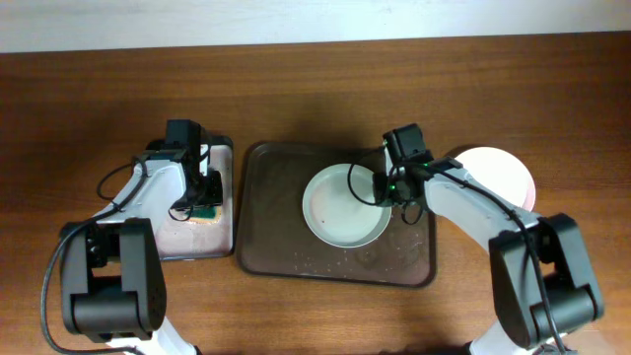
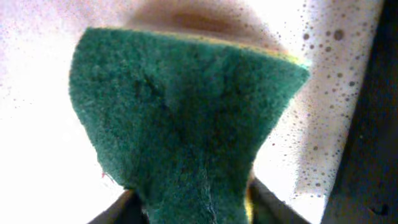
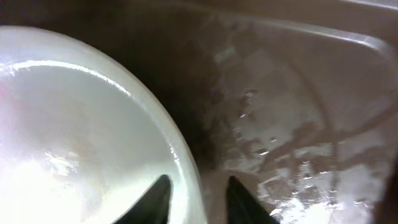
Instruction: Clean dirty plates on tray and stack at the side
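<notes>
Left tool (image 1: 202,202) pinches green sponge (image 2: 180,112) over droplet-speckled small tray (image 1: 187,247). Right tool (image 3: 198,199) straddles plate (image 1: 340,212) rim, one finger each side; whether clamped, cannot tell. Plate sits in tray (image 1: 266,227), right half. Second plate (image 1: 498,163) on worktop (image 1: 315,89), right of tray.

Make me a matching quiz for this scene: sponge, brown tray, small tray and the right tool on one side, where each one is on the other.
1 green sponge
2 brown tray
3 small tray
4 right tool

a at the rim of the plate
b held in the left tool
c carries one plate
d left of the brown tray

Pairs: 1-b, 2-c, 3-d, 4-a.
</notes>
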`<action>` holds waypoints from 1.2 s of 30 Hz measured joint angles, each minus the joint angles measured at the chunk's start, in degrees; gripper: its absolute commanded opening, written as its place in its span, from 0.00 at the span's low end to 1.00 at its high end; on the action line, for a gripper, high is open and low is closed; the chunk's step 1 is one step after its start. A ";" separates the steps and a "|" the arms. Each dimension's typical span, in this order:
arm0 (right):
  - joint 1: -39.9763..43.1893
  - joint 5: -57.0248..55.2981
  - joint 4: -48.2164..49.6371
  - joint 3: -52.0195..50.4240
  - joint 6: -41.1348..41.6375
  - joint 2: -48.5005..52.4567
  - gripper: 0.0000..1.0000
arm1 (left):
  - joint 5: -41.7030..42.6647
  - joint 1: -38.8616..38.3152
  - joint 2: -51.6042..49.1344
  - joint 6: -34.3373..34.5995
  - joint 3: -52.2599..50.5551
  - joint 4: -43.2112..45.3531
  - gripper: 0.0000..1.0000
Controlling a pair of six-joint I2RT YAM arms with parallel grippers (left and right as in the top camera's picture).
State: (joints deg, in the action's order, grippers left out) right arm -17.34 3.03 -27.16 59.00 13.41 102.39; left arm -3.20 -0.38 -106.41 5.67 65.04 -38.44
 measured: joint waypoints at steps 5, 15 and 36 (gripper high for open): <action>0.00 1.60 -1.27 0.00 -0.11 1.18 0.07 | 0.04 -0.02 0.00 0.04 0.00 -1.51 0.02; 0.02 5.73 -4.74 0.46 3.23 1.16 0.04 | 0.24 -0.02 0.00 0.04 0.00 -3.82 0.00; 0.02 7.10 -5.42 0.44 3.34 1.16 0.04 | -10.56 -0.13 17.62 9.88 1.29 -5.49 0.00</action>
State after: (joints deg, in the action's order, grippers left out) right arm -17.32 10.13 -32.58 59.44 16.75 103.55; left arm -13.76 -0.51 -88.79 15.55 66.32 -43.92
